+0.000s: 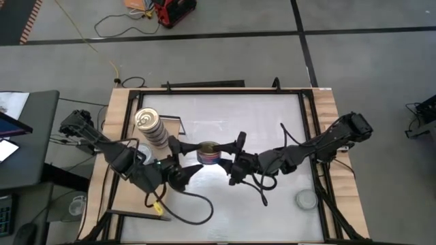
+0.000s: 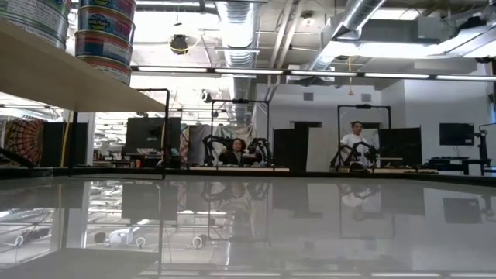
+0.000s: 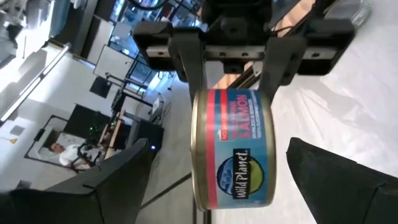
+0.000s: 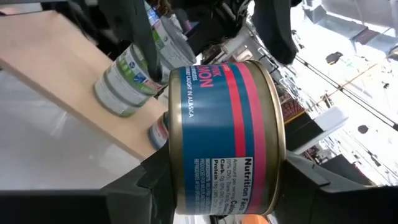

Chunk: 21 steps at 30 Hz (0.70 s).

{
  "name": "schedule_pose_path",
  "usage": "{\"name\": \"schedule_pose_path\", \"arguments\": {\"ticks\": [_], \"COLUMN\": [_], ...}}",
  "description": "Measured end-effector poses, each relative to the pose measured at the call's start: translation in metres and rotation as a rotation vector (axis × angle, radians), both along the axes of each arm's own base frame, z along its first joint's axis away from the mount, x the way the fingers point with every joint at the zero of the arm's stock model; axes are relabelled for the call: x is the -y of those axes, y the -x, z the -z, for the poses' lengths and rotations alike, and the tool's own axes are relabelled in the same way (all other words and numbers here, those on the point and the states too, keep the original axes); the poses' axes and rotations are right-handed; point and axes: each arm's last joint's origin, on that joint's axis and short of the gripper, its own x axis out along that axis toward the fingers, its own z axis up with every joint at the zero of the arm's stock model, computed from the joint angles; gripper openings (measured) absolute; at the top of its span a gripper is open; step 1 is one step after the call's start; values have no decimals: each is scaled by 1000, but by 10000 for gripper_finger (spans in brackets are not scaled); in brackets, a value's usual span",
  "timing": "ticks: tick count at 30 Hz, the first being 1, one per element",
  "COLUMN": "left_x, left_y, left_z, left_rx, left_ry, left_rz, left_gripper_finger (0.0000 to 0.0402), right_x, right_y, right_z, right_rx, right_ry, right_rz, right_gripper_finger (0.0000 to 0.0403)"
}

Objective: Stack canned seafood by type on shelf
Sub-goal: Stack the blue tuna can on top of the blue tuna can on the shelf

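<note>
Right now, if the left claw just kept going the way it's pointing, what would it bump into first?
Most likely the salmon tin held in the right claw; it sits right between the left claw's open fingers.

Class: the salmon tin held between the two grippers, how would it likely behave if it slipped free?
The salmon tin looks rigid metal, so probably will not deform. Its round wall suggests it could roll if it landed on edge. The right gripper holds it; the left gripper stands open.
</note>
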Motion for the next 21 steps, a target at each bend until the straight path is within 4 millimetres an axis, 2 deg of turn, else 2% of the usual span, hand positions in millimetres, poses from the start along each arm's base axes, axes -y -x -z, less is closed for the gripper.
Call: {"name": "schedule_pose_path", "arguments": {"ticks": [6, 10, 14, 20, 21], "left_x": [-10, -13, -13, -9, -7], "left_y": [-5, -7, -6, -4, -2], "left_z": [1, 2, 2, 2, 2], "left_rx": [-18, -31, -32, -29, -28], "left_ry": [-20, -28, -31, -49, -53], "left_rz": [-31, -45, -44, -53, -48], "left_gripper_finger": [351, 328, 290, 199, 195], "right_x": [-7, -10, -12, -12, -12], "right_y": [2, 3, 4, 4, 4], "right_z": [-4, -4, -6, -7, -7], "right_rx": [36, 35, 51, 55, 57], "right_ry": [13, 16, 15, 10, 10], "right_rz": [-41, -47, -48, -55, -58], "right_gripper_finger": [222, 222, 223, 226, 228]}}
